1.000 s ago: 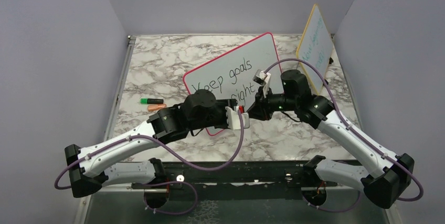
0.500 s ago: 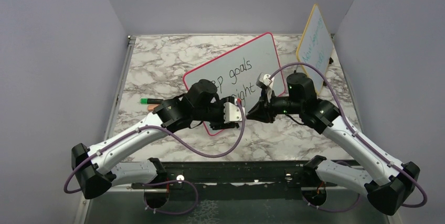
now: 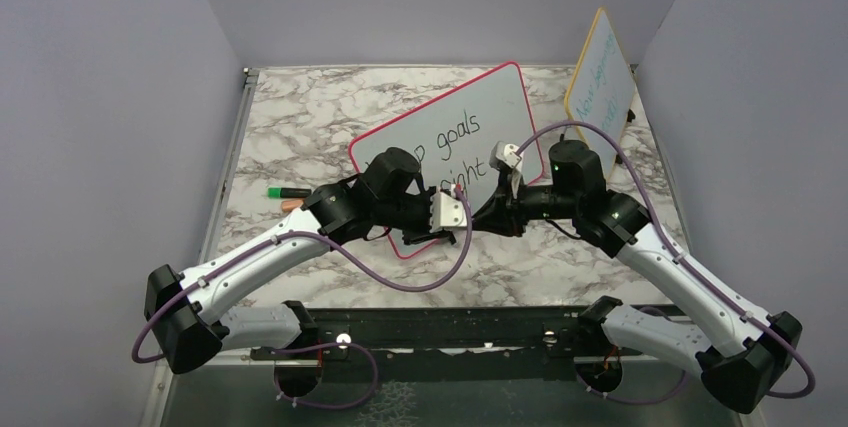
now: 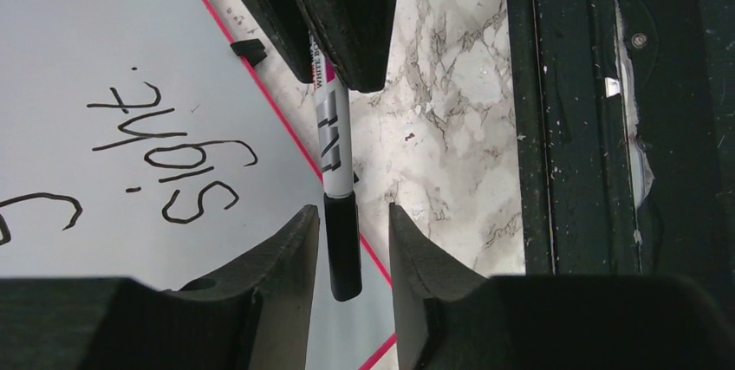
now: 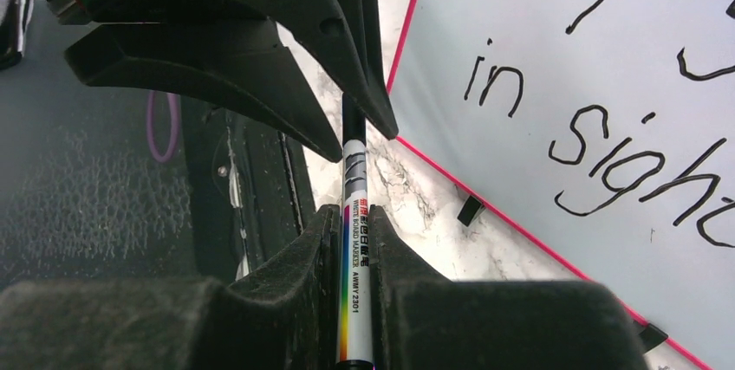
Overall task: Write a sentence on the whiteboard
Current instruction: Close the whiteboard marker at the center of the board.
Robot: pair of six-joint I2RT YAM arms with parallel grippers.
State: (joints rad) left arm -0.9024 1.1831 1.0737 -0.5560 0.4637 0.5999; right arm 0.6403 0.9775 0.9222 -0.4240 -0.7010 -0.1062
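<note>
Marker (image 5: 354,240) handover beside the whiteboard (image 3: 500,97): spread left fingers (image 4: 282,253) have moved in around its black end (image 4: 343,253), right fingers (image 5: 303,275) clench it; the sentence (image 3: 460,137) looks complete, capping likely.

pink-framed whiteboard (image 3: 490,97), black sentence (image 3: 460,137), rainbow-striped marker (image 5: 356,301)
</note>
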